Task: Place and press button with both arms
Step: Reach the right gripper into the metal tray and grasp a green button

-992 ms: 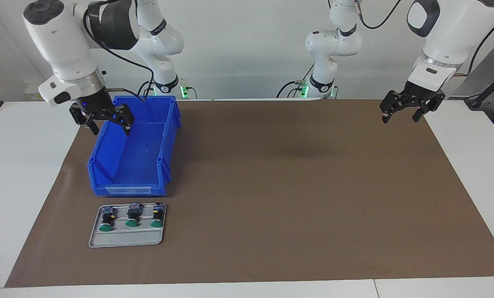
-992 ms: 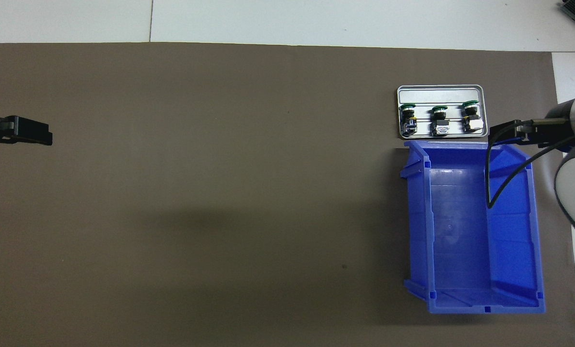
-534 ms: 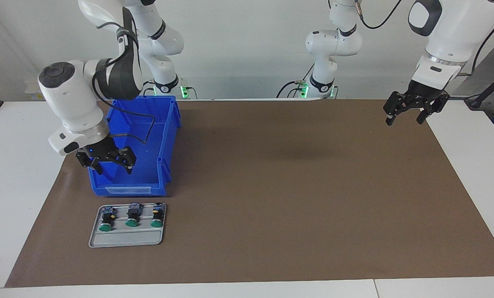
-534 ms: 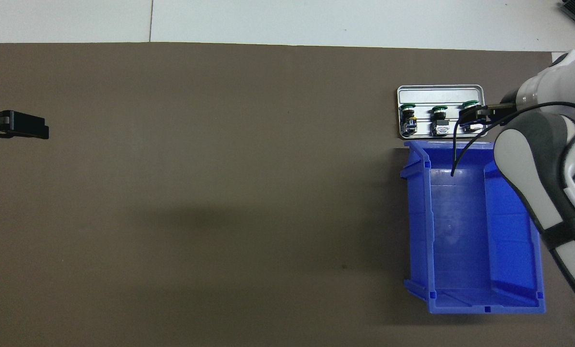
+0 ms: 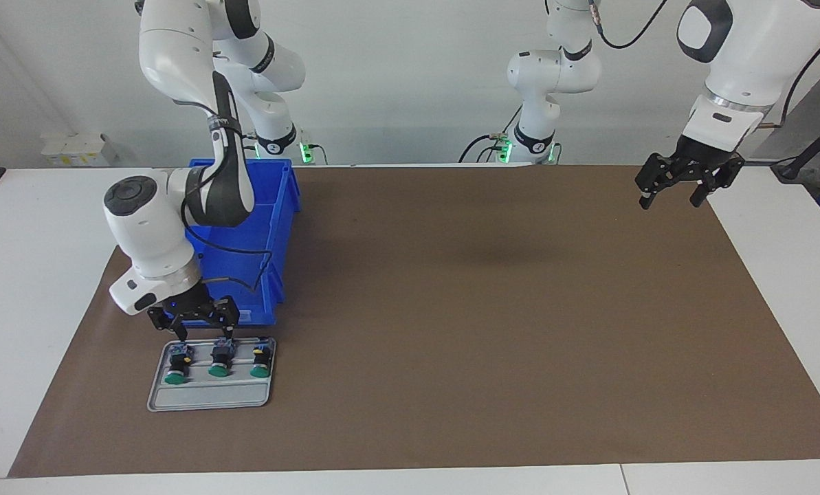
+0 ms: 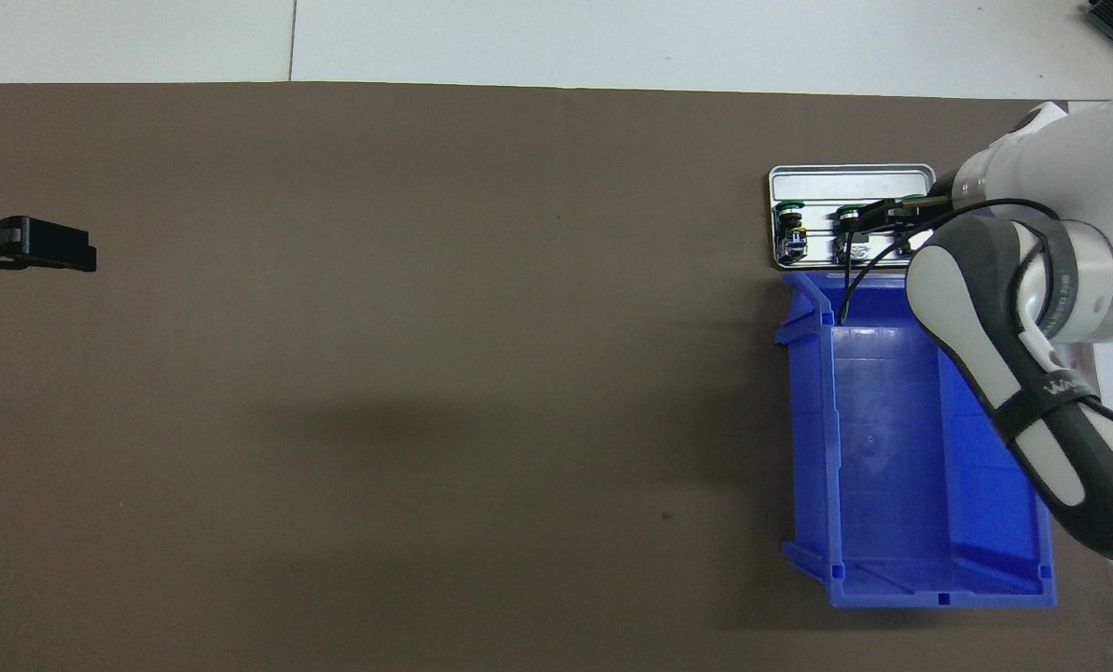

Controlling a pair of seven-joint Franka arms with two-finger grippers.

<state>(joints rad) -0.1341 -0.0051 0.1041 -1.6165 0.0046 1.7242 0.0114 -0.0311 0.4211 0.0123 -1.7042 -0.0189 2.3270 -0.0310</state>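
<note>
Green-capped button (image 5: 218, 358) on tray (image 5: 207, 397)

A: Where is the right arm (image 5: 176, 206)?
B: It is bent forward and down, wrist pointing at the table. The right gripper (image 5: 203, 335) hangs low, fingers spread apart and pointing downward.

A: And the left arm (image 5: 739, 62)?
B: It waits, raised at its own end of the table. The left gripper (image 5: 671, 201) hangs in the air, fingers wide apart, tilted slightly.
</note>
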